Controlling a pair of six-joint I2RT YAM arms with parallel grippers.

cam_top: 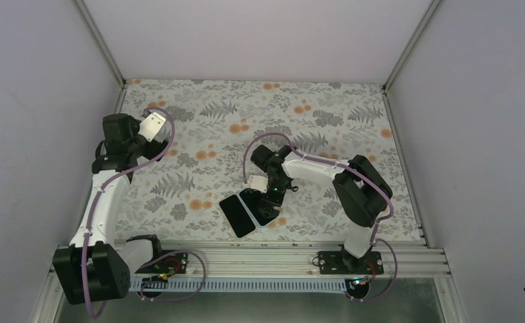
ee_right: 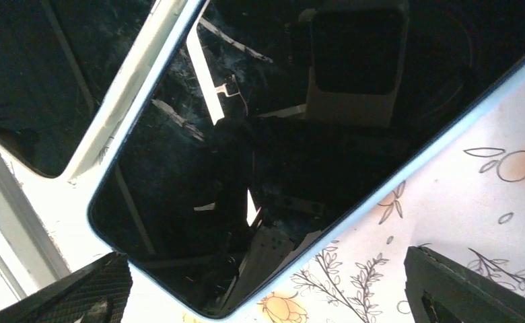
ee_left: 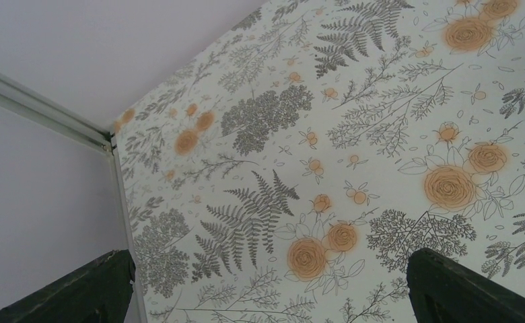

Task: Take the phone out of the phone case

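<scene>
One glossy black phone (ee_right: 300, 155), pale-blue rim

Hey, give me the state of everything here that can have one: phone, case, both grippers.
Phone: flat on the table, glossy face up, in the case, not gripped.
Case: around the phone, not gripped.
Left gripper: open, empty, raised over the table's far left.
Right gripper: open, empty, low over the phone.
</scene>
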